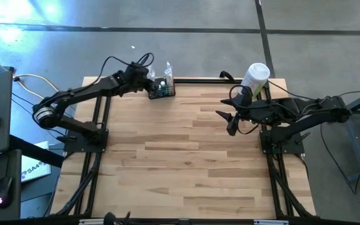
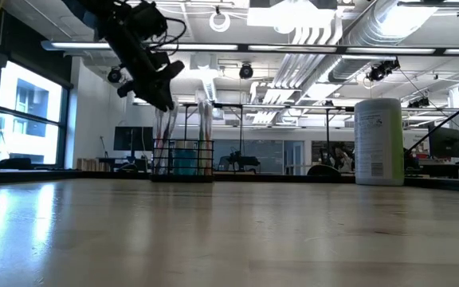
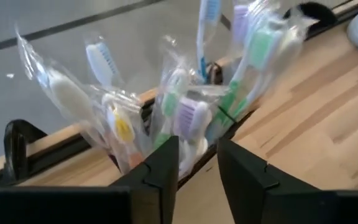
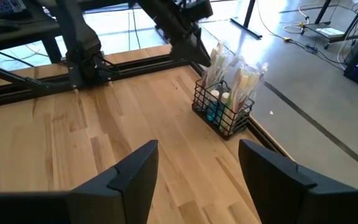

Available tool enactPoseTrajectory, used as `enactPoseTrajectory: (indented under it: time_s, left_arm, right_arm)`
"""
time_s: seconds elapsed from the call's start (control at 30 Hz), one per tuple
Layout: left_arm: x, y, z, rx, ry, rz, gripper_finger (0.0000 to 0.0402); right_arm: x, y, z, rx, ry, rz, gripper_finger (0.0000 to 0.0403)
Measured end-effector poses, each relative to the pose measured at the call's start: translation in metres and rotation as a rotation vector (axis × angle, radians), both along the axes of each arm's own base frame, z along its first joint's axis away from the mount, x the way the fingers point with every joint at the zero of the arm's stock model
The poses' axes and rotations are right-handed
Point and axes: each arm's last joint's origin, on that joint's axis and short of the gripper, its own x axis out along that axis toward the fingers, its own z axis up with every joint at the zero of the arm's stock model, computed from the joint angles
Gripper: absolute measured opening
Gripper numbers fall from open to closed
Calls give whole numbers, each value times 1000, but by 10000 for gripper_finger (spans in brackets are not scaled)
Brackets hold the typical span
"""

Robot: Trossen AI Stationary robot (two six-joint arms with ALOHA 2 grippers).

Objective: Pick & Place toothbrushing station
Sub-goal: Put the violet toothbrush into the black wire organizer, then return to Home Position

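Pale wooden planks are making up the surface (image 1: 186,150), and the toothbrushing station (image 1: 162,89), a black wire rack stuffed with wrapped toothbrushes (image 3: 185,112), is sitting right at its far edge, left of centre. I am hovering my left pincer (image 3: 197,165) just beside that rack with the fingers slightly parted and nothing between them. Over by the tall white container (image 1: 255,77) at the far right corner, I am holding my right pincer (image 4: 197,174) half open and empty, above the wood.
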Motion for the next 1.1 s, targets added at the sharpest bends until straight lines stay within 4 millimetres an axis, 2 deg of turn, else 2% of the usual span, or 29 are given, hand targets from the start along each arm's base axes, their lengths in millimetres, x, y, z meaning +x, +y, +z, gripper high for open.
enactPoseTrajectory:
  time_s: [0.1, 0.2, 0.3, 0.43, 0.57, 0.77, 0.87, 1.0, 1.1]
  left_arm:
    - [-4, -4, 4, -11, -11, -21, 121]
    - [-9, -10, 12, -27, -45, -73, 119]
    - [-18, -17, 23, 1, -50, -110, 89]
    - [-32, -28, 36, 52, -47, -152, 19]
    - [-48, -39, 50, 138, -19, -203, 9]
    - [-64, -53, 67, 282, -50, -302, 2]
    - [-71, -60, 61, 316, -100, -371, 2]
    - [-84, -71, 32, 275, -161, -370, 1]
    - [-93, -79, 12, 255, -248, -361, 1]
  right_arm:
    - [-5, -1, 2, 1, -6, 1, 216]
    - [-20, -4, 8, 17, -30, -4, 216]
    - [-39, -7, 15, 65, -79, -18, 216]
    - [-66, -12, 21, 87, -114, -16, 203]
    - [-91, -16, 27, 104, -164, 6, 149]
    - [-128, -23, 36, 96, -283, 11, 17]
    - [-135, -24, 27, 100, -320, 10, 6]
    - [-137, -23, 0, 141, -400, 47, 3]
    - [-129, -20, -22, 187, -527, 118, 3]
